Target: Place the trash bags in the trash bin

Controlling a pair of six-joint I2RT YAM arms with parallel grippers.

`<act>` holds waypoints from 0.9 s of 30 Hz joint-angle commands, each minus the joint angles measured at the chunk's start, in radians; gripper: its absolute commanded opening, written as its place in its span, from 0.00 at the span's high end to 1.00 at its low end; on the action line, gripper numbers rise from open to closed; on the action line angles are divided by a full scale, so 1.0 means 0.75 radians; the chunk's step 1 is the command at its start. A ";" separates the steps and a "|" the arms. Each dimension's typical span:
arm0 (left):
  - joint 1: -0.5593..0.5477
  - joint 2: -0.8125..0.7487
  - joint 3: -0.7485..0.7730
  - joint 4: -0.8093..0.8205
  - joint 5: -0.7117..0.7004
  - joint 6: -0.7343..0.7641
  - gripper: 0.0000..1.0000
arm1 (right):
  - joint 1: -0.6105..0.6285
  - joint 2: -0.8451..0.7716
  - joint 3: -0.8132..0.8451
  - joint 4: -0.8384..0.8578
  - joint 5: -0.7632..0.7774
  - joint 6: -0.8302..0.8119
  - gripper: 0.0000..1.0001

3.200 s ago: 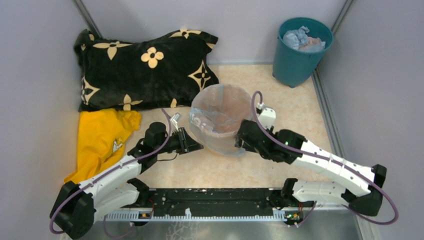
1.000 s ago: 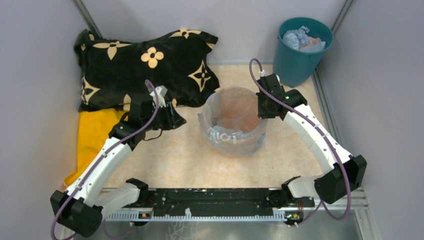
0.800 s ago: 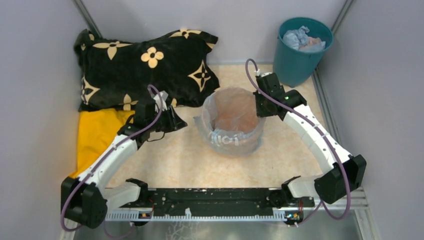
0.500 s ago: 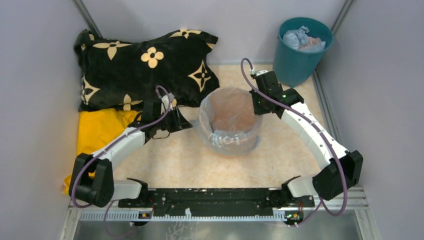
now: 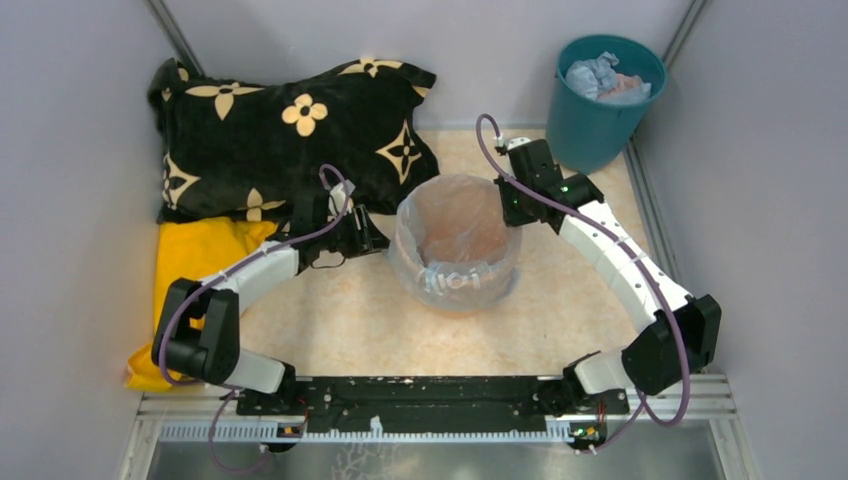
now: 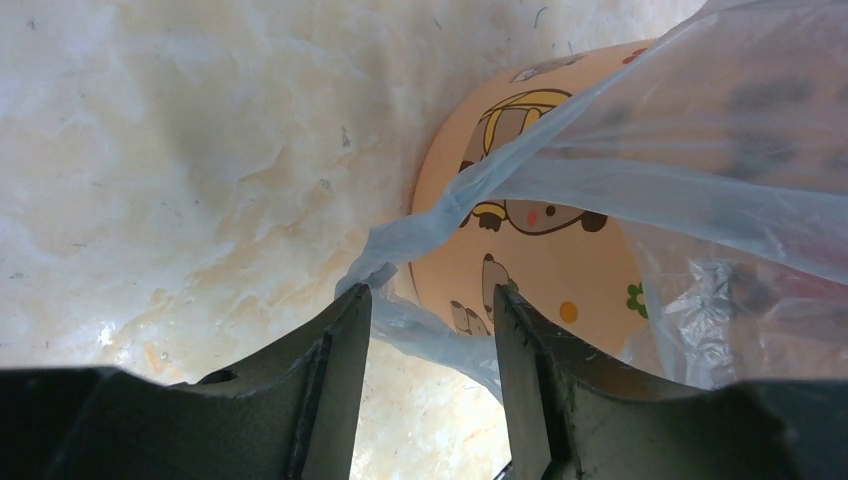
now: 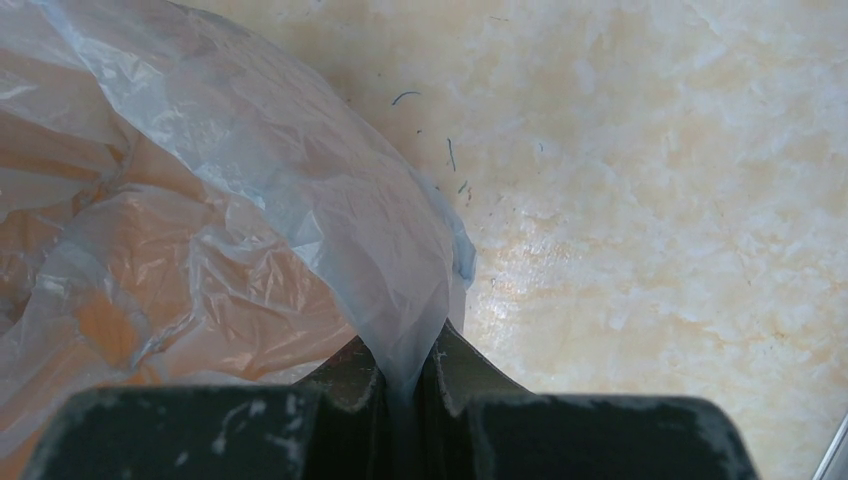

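The peach-orange trash bin [image 5: 462, 228] stands mid-table, lined with a pale blue see-through trash bag [image 5: 452, 281] whose film folds over the rim and down the outside. My left gripper [image 5: 373, 240] is at the bin's left side, open. In the left wrist view its fingers [image 6: 432, 292] stand apart around a twisted strand of the bag [image 6: 620, 190] in front of the bin's picture-printed wall [image 6: 520, 265]. My right gripper [image 5: 507, 211] is at the rim's back right. Its jaws [image 7: 405, 345] are shut on a fold of the bag [image 7: 330, 200].
A dark teal bucket [image 5: 603, 100] holding crumpled film stands at the back right corner. A black pillow with cream flowers [image 5: 290, 135] lies at the back left, and a yellow cloth [image 5: 195, 265] in front of it. Grey walls close in three sides.
The left arm has swung right to the bin's side and its jaws have widened. The right gripper has shifted slightly back and left with the bag's edge, and the bin has slid a little left.
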 commanded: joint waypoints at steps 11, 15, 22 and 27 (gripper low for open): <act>0.007 0.081 0.045 -0.079 0.043 0.048 0.46 | -0.007 0.051 0.054 0.064 -0.045 0.008 1.00; 0.005 0.110 -0.001 -0.009 0.087 0.024 0.47 | -0.014 0.063 0.056 0.071 -0.056 0.014 1.00; -0.004 0.153 -0.064 0.092 0.113 -0.004 0.47 | -0.016 0.074 0.068 0.084 -0.070 0.033 1.00; -0.026 0.235 -0.061 0.187 0.138 -0.058 0.47 | -0.022 0.073 0.059 0.093 -0.068 0.048 1.00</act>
